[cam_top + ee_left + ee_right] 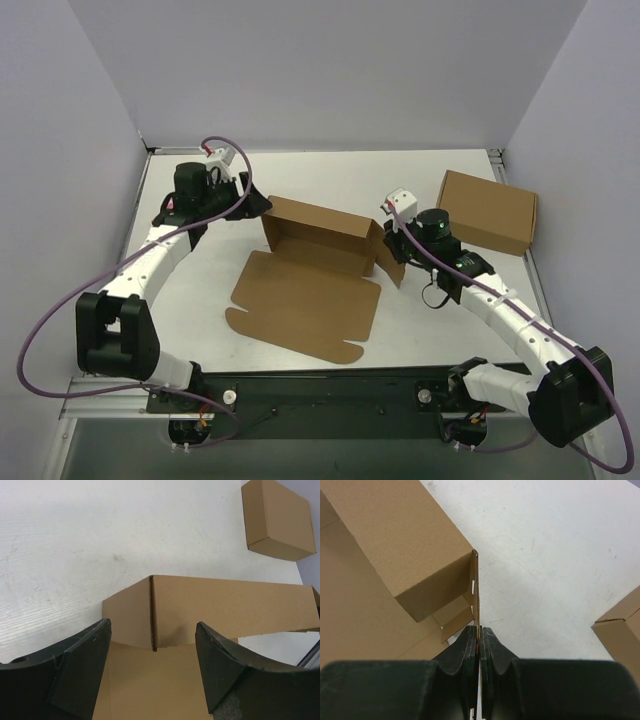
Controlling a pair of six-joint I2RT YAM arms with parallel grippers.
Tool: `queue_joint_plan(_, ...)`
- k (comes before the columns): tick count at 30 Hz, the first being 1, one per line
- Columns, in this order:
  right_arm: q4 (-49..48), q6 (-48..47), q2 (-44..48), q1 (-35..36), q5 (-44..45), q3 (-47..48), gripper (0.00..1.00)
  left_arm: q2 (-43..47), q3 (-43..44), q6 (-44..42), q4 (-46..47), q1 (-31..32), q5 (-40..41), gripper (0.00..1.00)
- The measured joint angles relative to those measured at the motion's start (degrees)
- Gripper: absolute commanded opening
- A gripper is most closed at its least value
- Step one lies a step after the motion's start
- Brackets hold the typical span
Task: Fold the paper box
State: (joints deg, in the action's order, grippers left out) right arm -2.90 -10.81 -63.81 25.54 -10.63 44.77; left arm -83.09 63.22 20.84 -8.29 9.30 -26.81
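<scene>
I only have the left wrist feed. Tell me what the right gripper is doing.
Observer: The right gripper is shut on a thin upright end flap of the paper box.
Operator: Report the lid.
Observer: It is not folded over. The lid panel lies flat on the table, on the side toward the arm bases.
Operator: Give me the left arm's position from above.
Observer: The left gripper is at the box's far left corner, at the opposite end from the right gripper.
</scene>
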Motion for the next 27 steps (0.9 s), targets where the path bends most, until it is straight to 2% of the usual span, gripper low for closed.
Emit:
queue_joint_plan(12,-1.5,-0.2,-0.7,-0.1,-1.3,-0.3,0.06,-3.9,-0.5,1.9,4.9,-1.2,-0.8,0.46)
queue_joint_plan(15,-1.7,0.0,-0.7,-0.1,-1.3,-0.3,0.1,-3.9,-0.5,1.9,5.3,-1.1,-0.9,0.41)
queue_joint_plan(19,-2.1,0.7,-0.7,-0.5,-1.3,-0.3,0.23,-4.0,-0.5,1.8,5.6,-1.1,-0.8,0.33)
queue_joint_plan(21,-2.1,1.3,-0.7,-0.9,-1.3,-0.3,0.26,-4.2,-0.5,1.9,5.6,-1.1,-0.9,0.31)
queue_joint_plan(24,-2.1,2.8,-0.7,-1.4,-1.4,-0.3,0.44,-4.3,-0.5,1.8,5.8,-1.1,-0.9,0.3)
queue_joint_plan(27,-2.0,5.0,-0.2,-1.9,-1.9,-0.3,0.57,-4.4,-0.5,1.2,5.9,-0.7,-0.7,0.29)
